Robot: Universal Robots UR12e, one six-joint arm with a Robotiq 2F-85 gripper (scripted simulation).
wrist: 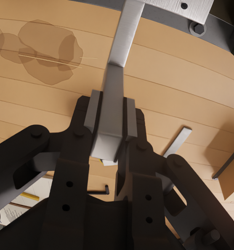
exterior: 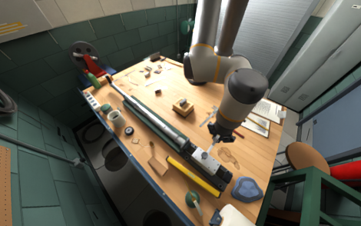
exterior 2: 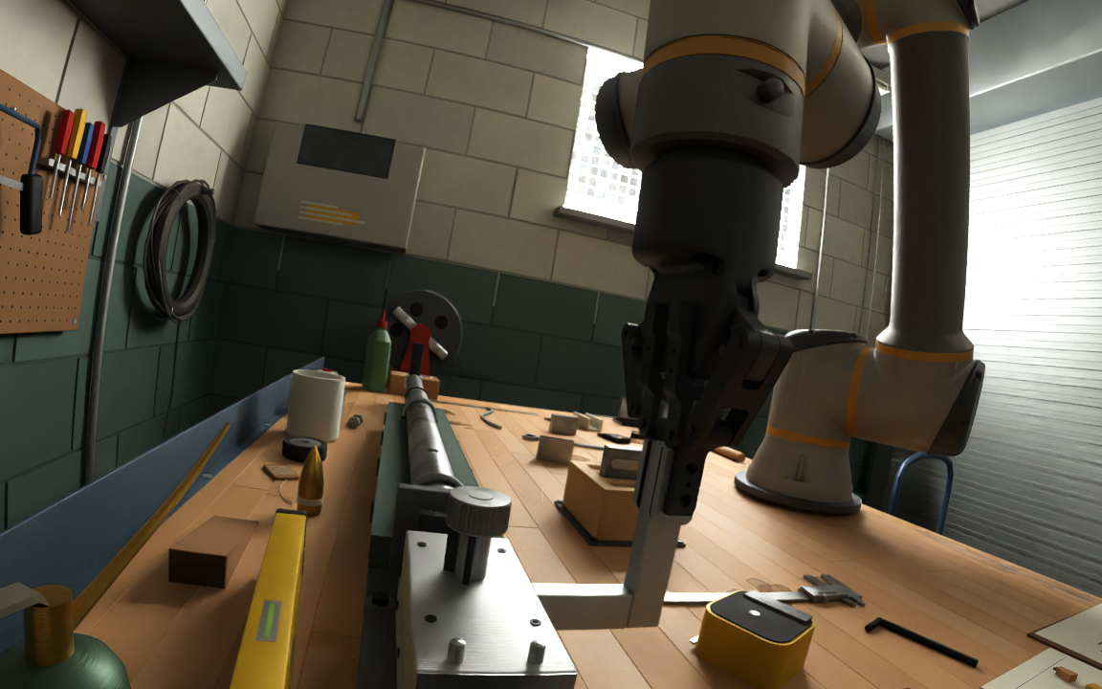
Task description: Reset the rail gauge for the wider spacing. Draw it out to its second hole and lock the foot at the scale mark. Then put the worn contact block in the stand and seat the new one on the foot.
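Note:
The near end of the rail gauge's tube (exterior: 149,113) (exterior 2: 427,428) is partly hidden behind its own metal foot (exterior: 206,159) (exterior 2: 470,617), which sits on the dark base near the bench's near end and carries a round knurled knob (exterior 2: 478,512). An L-shaped grey handle (exterior: 211,148) (exterior 2: 649,548) (wrist: 113,102) sticks out sideways from the foot and turns upward, where my gripper (exterior: 215,139) (exterior 2: 667,506) (wrist: 112,114) is closed around its upright part. A wooden stand (exterior: 183,107) (exterior 2: 602,497) with a grey block on it sits behind the handle.
A yellow box (exterior 2: 752,634) sits on the bench just right of the handle, with calipers (exterior 2: 821,590) and a hex key (exterior 2: 919,641) beyond it. A yellow level (exterior: 193,176) (exterior 2: 268,600) lies along the gauge's left side. A white mug (exterior: 116,118) (exterior 2: 315,404) stands near the blue rim.

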